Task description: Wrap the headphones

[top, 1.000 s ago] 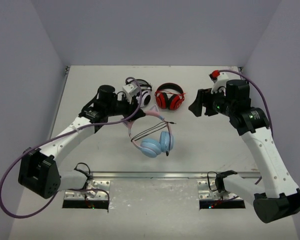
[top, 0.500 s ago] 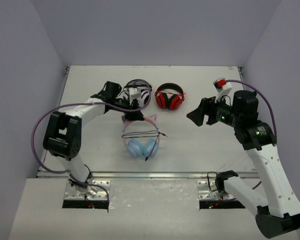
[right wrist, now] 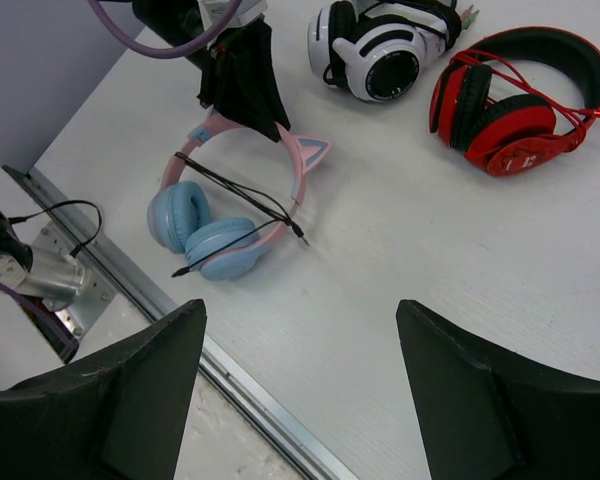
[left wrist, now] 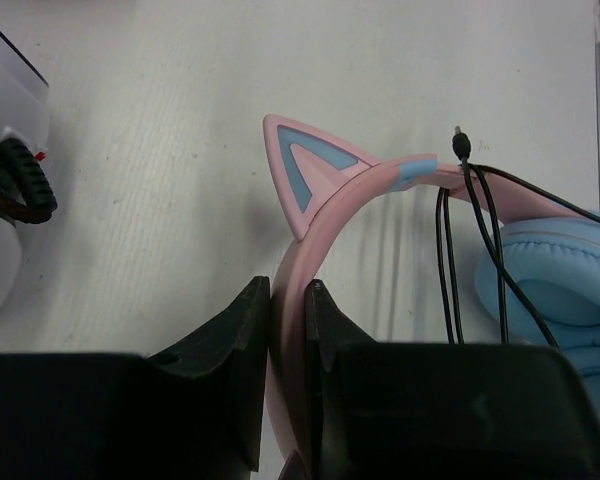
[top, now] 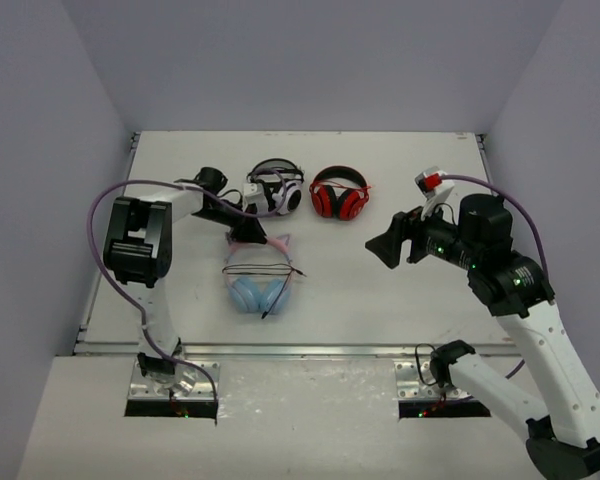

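The headphones [top: 258, 292] lie flat on the table left of centre. They have light blue ear cups, a pink headband with two cat ears, and a thin black cable [top: 265, 270] strung across between the band's sides. My left gripper [top: 242, 232] is shut on the pink headband [left wrist: 325, 215] beside a cat ear. In the left wrist view the gripper [left wrist: 288, 287] clamps the band, with the cable [left wrist: 448, 255] and a blue cup [left wrist: 565, 285] to the right. My right gripper [top: 388, 246] is open and empty, raised right of centre. Its wrist view [right wrist: 300, 308] shows the headphones [right wrist: 215, 240] from afar.
White-and-black headphones [top: 276, 188] and red-and-black headphones [top: 340, 194] lie at the back centre; both show in the right wrist view [right wrist: 385, 45] [right wrist: 515, 100]. A metal rail [top: 300, 350] runs along the table's near edge. Grey walls stand on the left, right and back.
My left arm has swung left and pulled the headphones left and a little nearer. The cable now lies across the headband. My right gripper has shifted slightly left.
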Tool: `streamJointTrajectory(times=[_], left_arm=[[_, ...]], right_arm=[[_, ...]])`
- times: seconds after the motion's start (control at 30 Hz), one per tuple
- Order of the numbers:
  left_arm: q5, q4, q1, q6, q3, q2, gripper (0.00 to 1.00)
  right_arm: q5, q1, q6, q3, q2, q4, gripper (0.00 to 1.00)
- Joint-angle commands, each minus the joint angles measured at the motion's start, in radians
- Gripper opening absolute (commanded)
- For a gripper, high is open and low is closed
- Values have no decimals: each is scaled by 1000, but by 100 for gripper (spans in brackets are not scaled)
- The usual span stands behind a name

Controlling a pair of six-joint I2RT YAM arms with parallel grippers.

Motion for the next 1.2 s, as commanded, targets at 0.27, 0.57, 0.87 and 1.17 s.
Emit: streamJointTrajectory(times=[0.27,0.57,0.87,1.17], left_arm=[[99,-225,41,118,229,182,5],[67,-171,14,-34,232,222,19],[67,-226,-34,-6,246,202,20],[62,-294,-69,63,281,222,13]], right_arm=[[146,81,-70,3,-43,53,84],[152,84,-76,-5,-68,70,86],[154,87,-78,-28,-83,92,88],[141,87,-76,-26,-96,87,89]])
